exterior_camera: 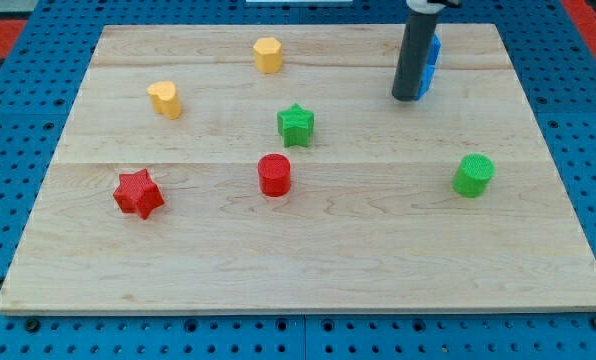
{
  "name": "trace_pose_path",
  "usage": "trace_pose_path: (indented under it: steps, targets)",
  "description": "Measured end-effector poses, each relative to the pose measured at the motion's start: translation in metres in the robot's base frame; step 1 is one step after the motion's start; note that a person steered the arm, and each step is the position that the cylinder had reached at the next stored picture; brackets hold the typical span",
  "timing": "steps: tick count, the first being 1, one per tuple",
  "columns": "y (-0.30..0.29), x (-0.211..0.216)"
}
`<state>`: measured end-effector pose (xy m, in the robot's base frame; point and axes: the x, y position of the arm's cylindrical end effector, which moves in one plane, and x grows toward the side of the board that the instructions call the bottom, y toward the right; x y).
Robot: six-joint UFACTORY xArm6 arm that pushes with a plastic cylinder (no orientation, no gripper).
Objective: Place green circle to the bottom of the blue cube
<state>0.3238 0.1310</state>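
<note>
the green circle sits on the desk toward the view's right, roughly at mid height of the board, standing alone with bare wood all round it. the blue cube is near the view's top right and is largely hidden behind the dark rod, so only a strip of its right side shows. my tip rests on the desk just at the cube's left and lower edge, seemingly touching or very nearly touching it, and well apart from the green circle. there are no jaws on this arm at all, only the rod, so nothing is being held and nothing can be. as for progress, the green circle already lies below the blue cube in the view, a little to the right of it, but with a clear stretch of wood between them; i judge the task as not yet done, since the circle needs to end up close under the cube. what seems left is for my tip to leave the cube, go round to the far lower side of the circle, and push it up and slightly left. the green star, red cylinder, red star and two yellow blocks lie off to the left, out of that path.
</note>
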Motion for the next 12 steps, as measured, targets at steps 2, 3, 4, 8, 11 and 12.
trace_pose_path:
  steps: [2,3,4,8,11,12]
  targets:
    - [0.04,0.013]
    - [0.094,0.047]
    - [0.147,0.057]
    - [0.162,0.166]
    - [0.061,0.16]
    - [0.068,0.141]
